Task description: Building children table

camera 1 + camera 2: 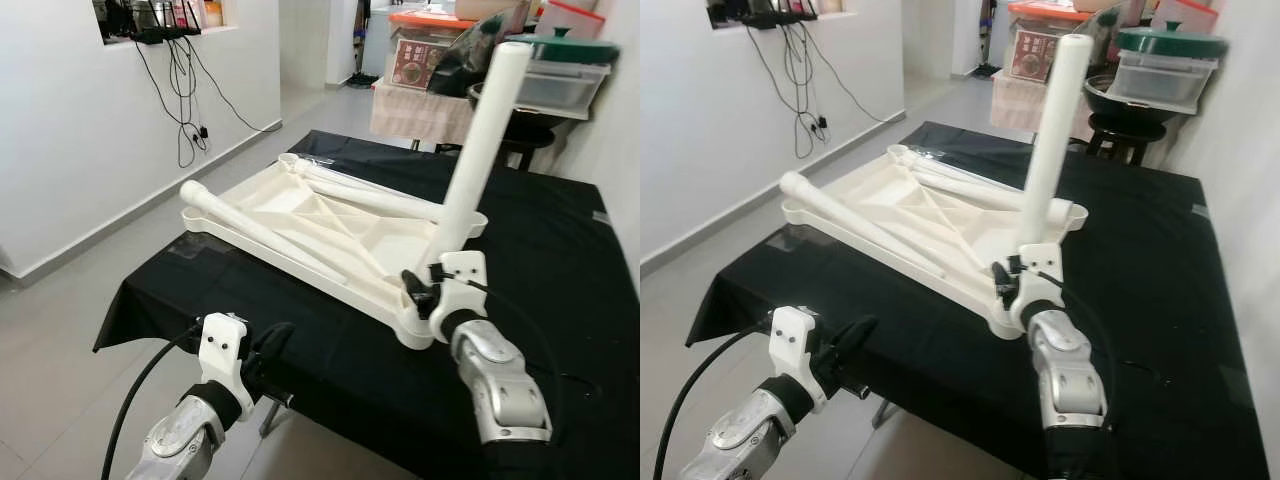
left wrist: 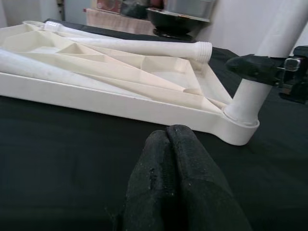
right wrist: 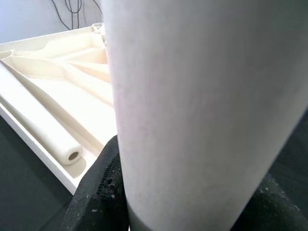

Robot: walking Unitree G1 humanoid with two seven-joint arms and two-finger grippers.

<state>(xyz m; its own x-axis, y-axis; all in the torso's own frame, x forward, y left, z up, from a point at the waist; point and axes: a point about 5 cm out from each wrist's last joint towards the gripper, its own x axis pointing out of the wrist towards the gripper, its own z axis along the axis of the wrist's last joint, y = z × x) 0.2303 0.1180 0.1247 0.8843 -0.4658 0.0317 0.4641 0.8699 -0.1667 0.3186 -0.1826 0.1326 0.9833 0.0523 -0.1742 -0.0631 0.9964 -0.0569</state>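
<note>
Two grippers are ours, and we describe the scene from each of them. Our right gripper (image 1: pixel 428 290) is clamped around the foot of a long white cylindrical plastic table leg (image 1: pixel 484 140), which stands upright, leaning slightly, in the nearest corner socket of a cream plastic tabletop (image 1: pixel 330 225) lying upside down. In the right wrist view the leg (image 3: pixel 202 110) rises between our black fingers (image 3: pixel 98 192), which press against it on either side. Beyond this gripper, the ribbed underside of the tabletop stretches away over a black cloth-covered table (image 1: pixel 540 270).

Three more white plastic legs lie loose on the tabletop. One long leg (image 1: pixel 255 230) lies along the edge ahead of our left gripper, running from the far corner toward the right gripper. Another leg with a threaded end (image 2: pixel 144 47) lies across the far side of the tabletop, its threads pointing toward the upright leg.

Our left gripper (image 1: pixel 272 345) hovers low at the near edge of the black table, apart from the tabletop, its two black fingers (image 2: pixel 175 183) pressed together on nothing. Straight ahead of it sits the tabletop's long side wall.

Behind the table, well beyond both grippers, stand stacked plastic storage boxes (image 1: pixel 560 70) and a white wall with hanging black cables (image 1: pixel 185 100).
</note>
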